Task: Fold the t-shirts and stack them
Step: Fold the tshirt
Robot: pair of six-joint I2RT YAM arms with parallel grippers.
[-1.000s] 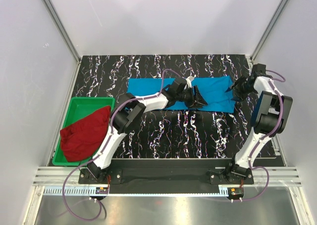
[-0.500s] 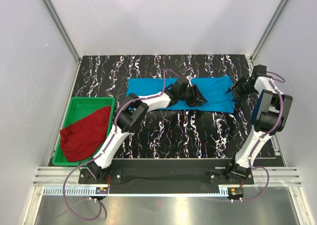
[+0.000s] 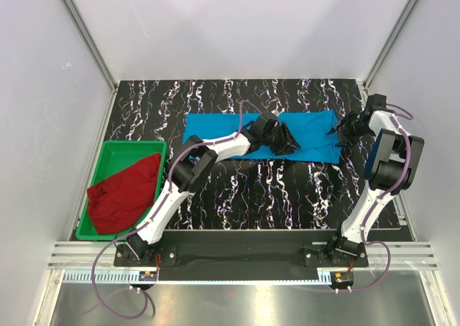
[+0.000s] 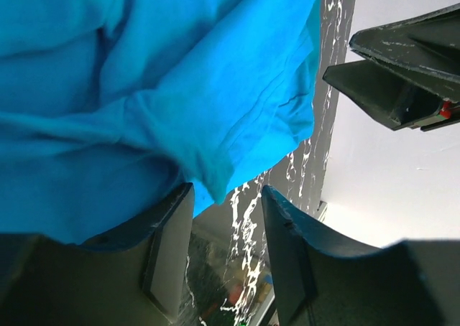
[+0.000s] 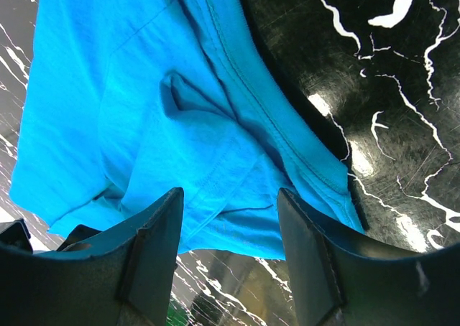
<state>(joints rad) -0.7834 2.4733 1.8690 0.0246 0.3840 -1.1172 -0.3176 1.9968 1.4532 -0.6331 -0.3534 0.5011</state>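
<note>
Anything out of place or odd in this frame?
Only the dark red t-shirt: it sits crumpled in the green bin, covering part of the bin's left rim. The sky-blue t-shirt lies as a flat strip on the table. Nothing looks damaged or spilled.

Over the last second my left gripper (image 3: 290,143) has come down a little at the blue shirt (image 3: 313,135); it now sits in about the same place in the overhead view as it did. The bigger change is behind it. The left arm's elbow (image 3: 181,174) has slid to the right, away from the green bin (image 3: 108,152), so the forearm now reaches out shorter and at a slightly steeper slant across the shirt's near hem. My right gripper (image 3: 339,134) has shifted only a hair at the shirt's right end, too little for me to name a direction.
</note>
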